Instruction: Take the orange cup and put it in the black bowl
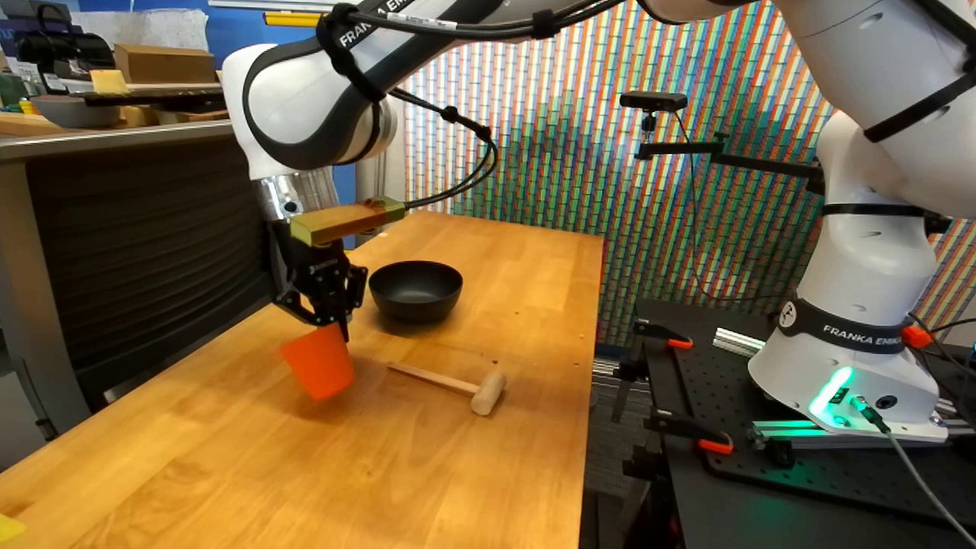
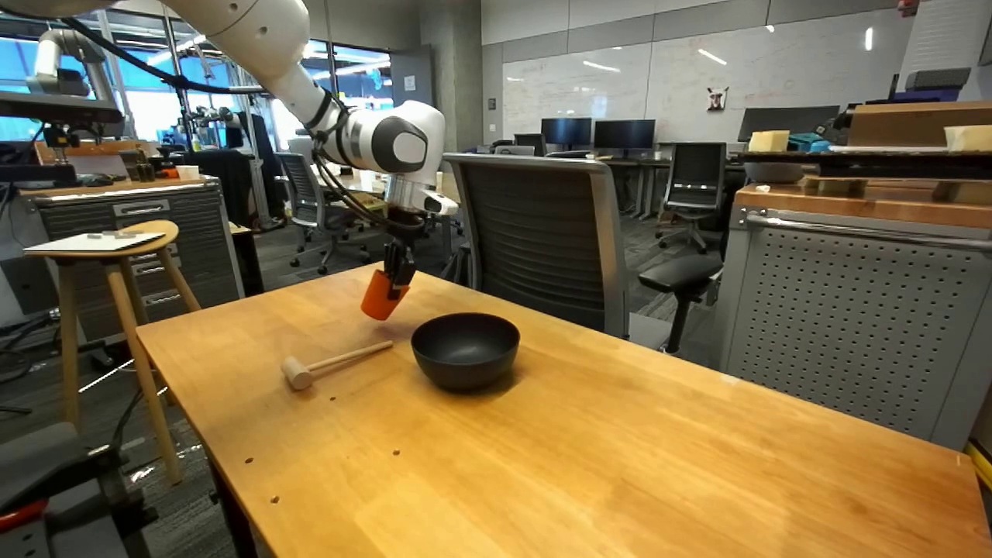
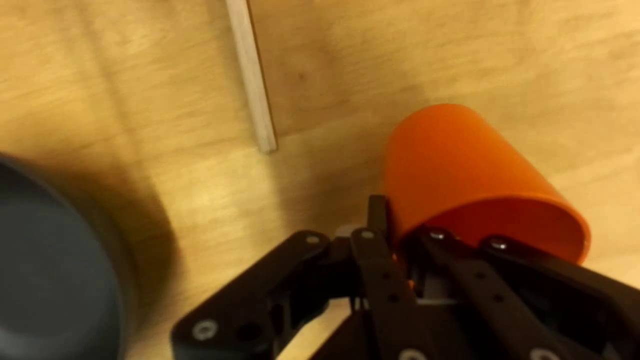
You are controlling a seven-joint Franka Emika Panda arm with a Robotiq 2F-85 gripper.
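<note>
The orange cup [image 1: 319, 361] hangs tilted from my gripper [image 1: 341, 326], a little above the wooden table. It also shows in an exterior view [image 2: 381, 297] below the gripper [image 2: 398, 280]. In the wrist view the cup [image 3: 450, 160] lies on its slant with its mouth toward the gripper base. The gripper [image 3: 392, 230] is shut on the cup's wall, one finger outside and the other inside the rim; the inner fingertip is hidden. The black bowl [image 1: 415, 290] stands upright on the table beside the gripper, also seen in an exterior view [image 2: 465, 353] and cut off in the wrist view [image 3: 55, 265].
A wooden mallet [image 1: 450, 383] lies on the table near the cup and the bowl; it also shows in an exterior view [image 2: 333, 364], and its handle end shows in the wrist view [image 3: 252, 80]. An office chair [image 2: 539, 240] stands against the table's edge behind the gripper.
</note>
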